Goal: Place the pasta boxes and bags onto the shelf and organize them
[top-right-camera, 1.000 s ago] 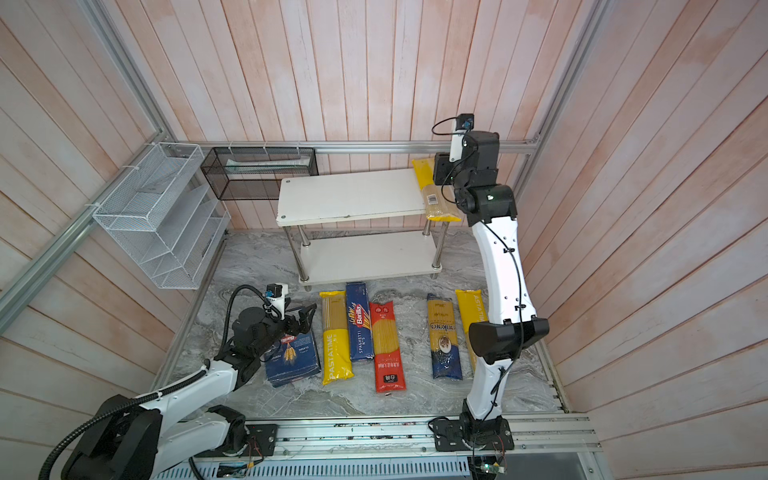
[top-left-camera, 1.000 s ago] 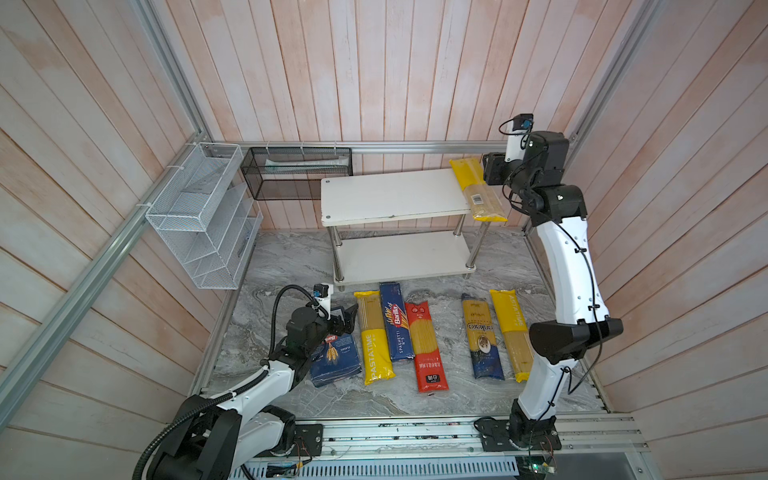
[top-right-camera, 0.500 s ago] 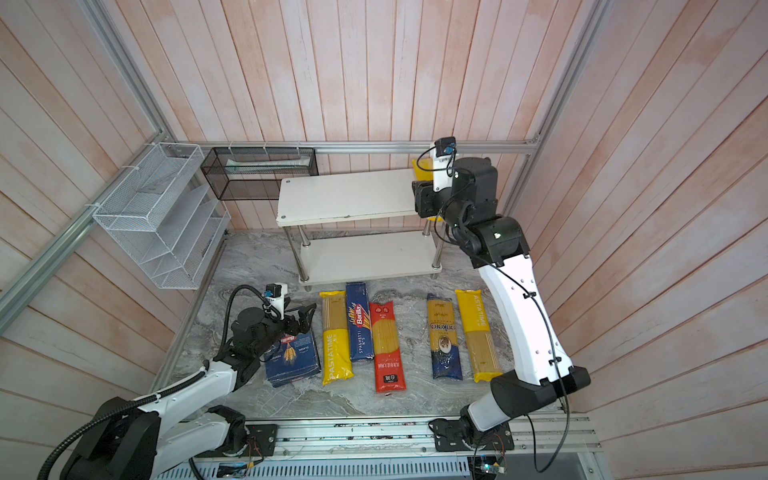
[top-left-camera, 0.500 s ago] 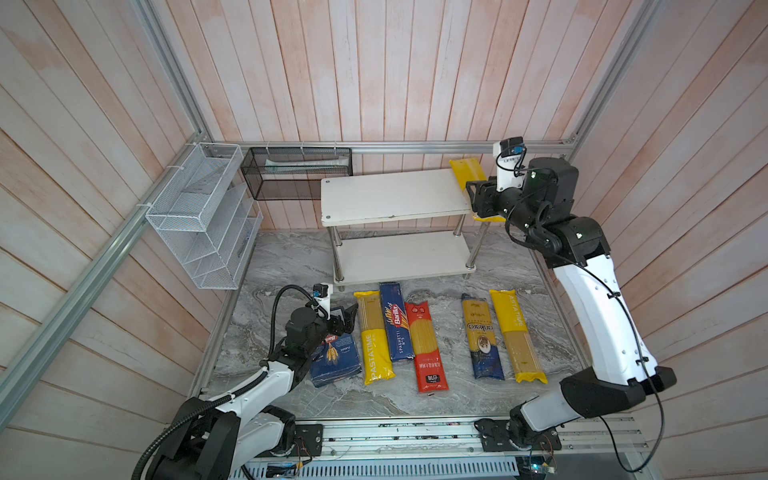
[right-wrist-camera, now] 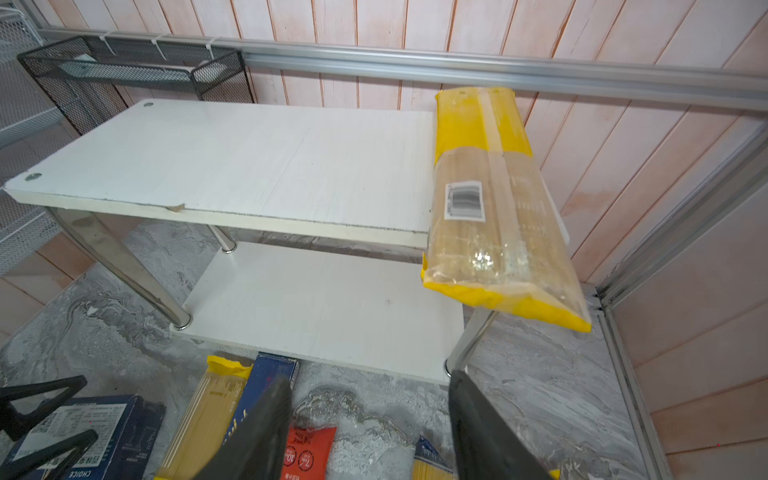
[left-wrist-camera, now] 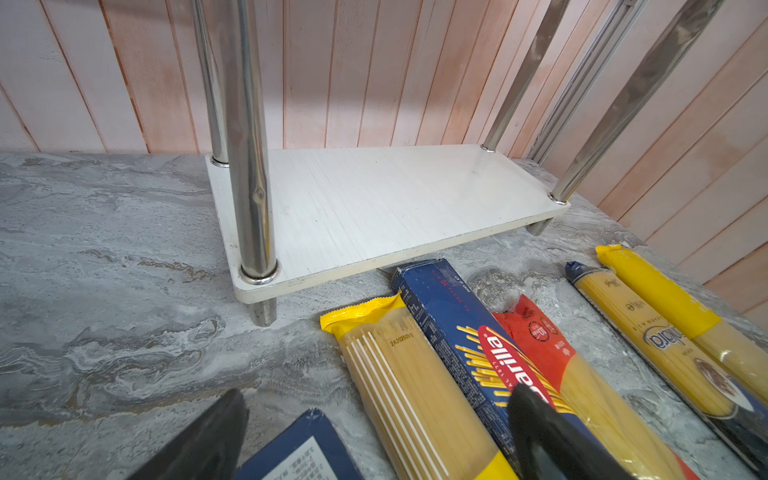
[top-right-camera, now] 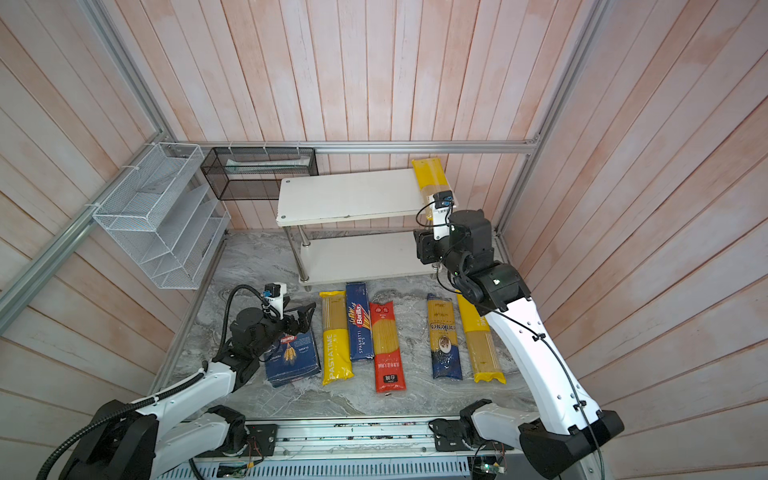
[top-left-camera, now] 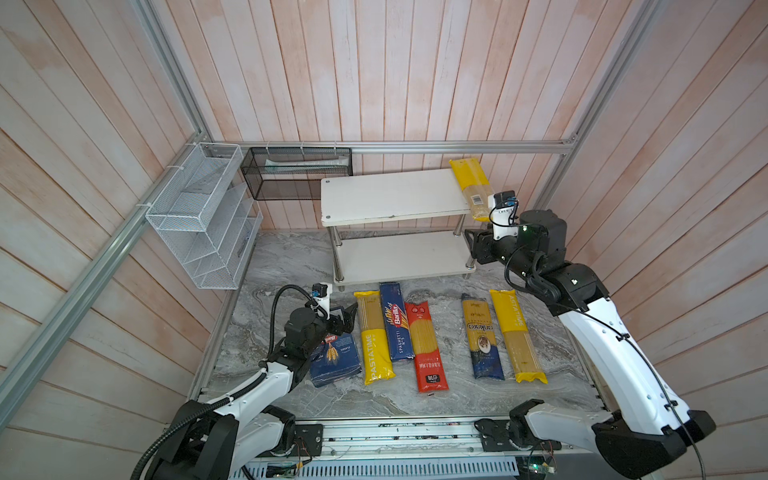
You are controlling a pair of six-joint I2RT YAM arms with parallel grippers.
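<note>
Showing five bags (top-left-camera: pixel 422 340), two boxes (top-left-camera: pixel 397 328), one shelf (top-left-camera: pixel 390 195)

left arm (top-left-camera: pixel 266 378): we see it low and stretched forward from the base rail, its white forearm slanting up to a black wrist.
left tool (top-left-camera: pixel 351 318): aimed forward and slightly down; in the left wrist view we find its dark fingers (left-wrist-camera: pixel 552 436) wide apart, clamping nothing.
right arm (top-left-camera: pixel 615 345): the white link runs outward from its base and folds at a black elbow.
right wrist (top-left-camera: pixel 540 232): raised, turned inward.
right tool (right-wrist-camera: pixel 370 378): we see both fingers (right-wrist-camera: pixel 257 432) parted, the gap empty.
</note>
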